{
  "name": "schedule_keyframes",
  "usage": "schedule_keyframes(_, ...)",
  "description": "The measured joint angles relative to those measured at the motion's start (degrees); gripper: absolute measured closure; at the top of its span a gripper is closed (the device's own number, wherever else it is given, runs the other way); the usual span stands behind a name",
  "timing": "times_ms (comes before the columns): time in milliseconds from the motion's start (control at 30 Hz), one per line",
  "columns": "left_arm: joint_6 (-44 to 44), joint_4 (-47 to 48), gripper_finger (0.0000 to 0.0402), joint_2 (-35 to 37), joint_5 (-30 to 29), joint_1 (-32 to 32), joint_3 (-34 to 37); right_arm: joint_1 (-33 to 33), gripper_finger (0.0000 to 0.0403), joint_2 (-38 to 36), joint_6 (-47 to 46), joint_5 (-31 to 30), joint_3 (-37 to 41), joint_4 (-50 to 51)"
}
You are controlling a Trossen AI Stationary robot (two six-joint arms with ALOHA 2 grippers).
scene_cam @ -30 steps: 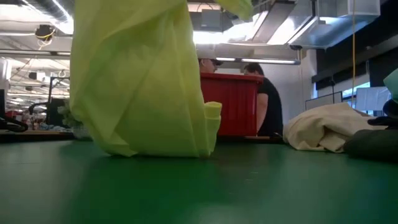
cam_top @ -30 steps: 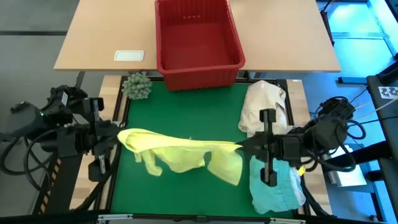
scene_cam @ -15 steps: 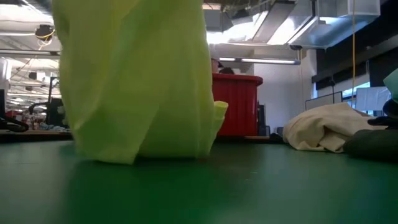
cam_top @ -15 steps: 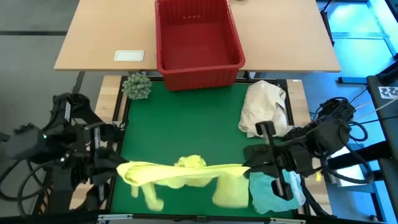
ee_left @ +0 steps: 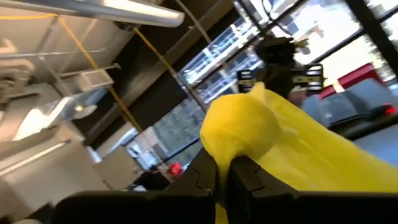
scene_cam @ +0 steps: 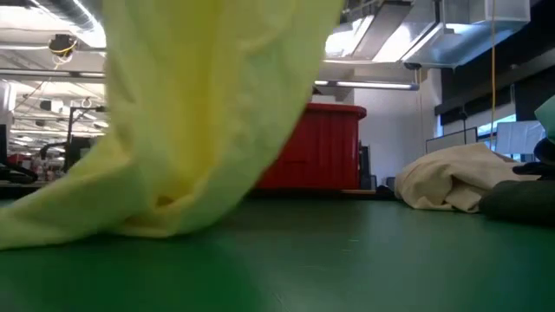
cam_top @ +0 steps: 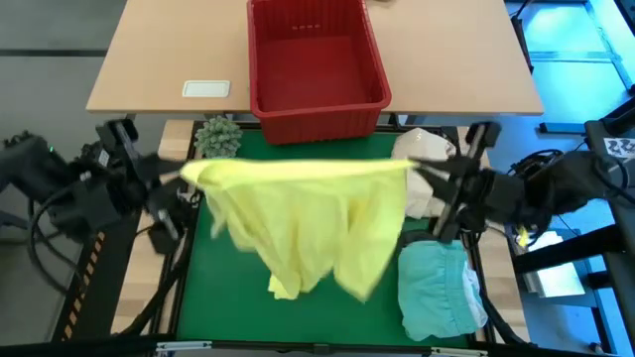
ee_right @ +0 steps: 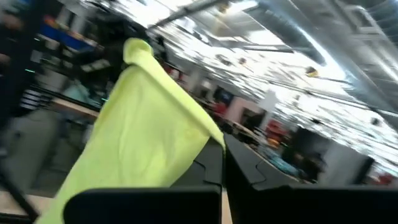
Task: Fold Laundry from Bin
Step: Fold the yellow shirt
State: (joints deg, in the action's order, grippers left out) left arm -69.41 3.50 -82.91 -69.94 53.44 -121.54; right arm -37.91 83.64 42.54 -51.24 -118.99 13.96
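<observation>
A green mat [cam_top: 298,317] covers the work table in a large open workshop, with a pale wooden table [cam_top: 169,59] butting against its far edge. The red bin [cam_top: 316,65] sits on that wooden table, its near end at the mat's far edge, and the overhead view shows no cloth inside it. A white card [cam_top: 206,88] lies on the wood to the bin's left, and a small green spiky ball [cam_top: 218,138] rests near the mat's far-left corner.

Both arms hold the yellow garment [cam_top: 308,223] stretched between them above the mat. The left gripper [cam_top: 185,175] is clenched on one top corner, its dark fingers [ee_left: 239,177] pinching a bunched knot of yellow fabric in the left wrist view. The right gripper [cam_top: 413,169] is clenched on the opposite corner, with the cloth pinched between its fingers [ee_right: 233,165]. The top edge runs nearly straight between the two grippers, just in front of the bin, and the rest hangs down in loose folds. From table height, its lower hem drapes onto the mat.

A cream-white bundle [cam_top: 422,178] lies at the mat's right side behind the right gripper. A turquoise garment [cam_top: 439,293] sits crumpled on the mat's near-right corner.
</observation>
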Motion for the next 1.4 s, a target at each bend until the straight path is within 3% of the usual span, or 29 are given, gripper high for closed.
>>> schedule_keyframes(367,-6.01,0.0,0.0399,0.3,2.11,-8.75,-3.31,5.75,0.0402,-0.13,2.84,0.46,-0.38,1.99)
schedule_keyframes(600,-7.36,0.13,0.0399,0.61,2.34,-12.99,-9.91,11.47,0.0402,-0.13,5.92,1.27,-3.72,0.06)
schedule_keyframes(900,-5.73,5.56,0.0399,3.26,1.39,-14.59,-12.48,19.97,0.0402,-0.01,3.61,3.6,-5.13,5.4)
schedule_keyframes(1100,2.24,13.39,0.0399,5.19,-2.34,-14.59,-12.59,27.57,0.0402,0.57,-1.35,8.82,-5.19,10.09)
schedule_keyframes(1233,8.39,20.4,0.0399,6.17,-2.68,-14.59,-12.61,33.47,0.0402,0.54,-10.43,16.53,-5.21,16.33)
schedule_keyframes(1300,14.91,27.18,0.0399,6.77,-1.83,-14.6,-12.65,36.74,0.0402,0.5,-15.06,21.25,-5.21,19.48)
schedule_keyframes(1400,27.6,40.94,0.0399,8.29,4.38,-15.89,-12.65,42.03,0.0402,0.5,-21.22,28.88,-5.21,22.81)
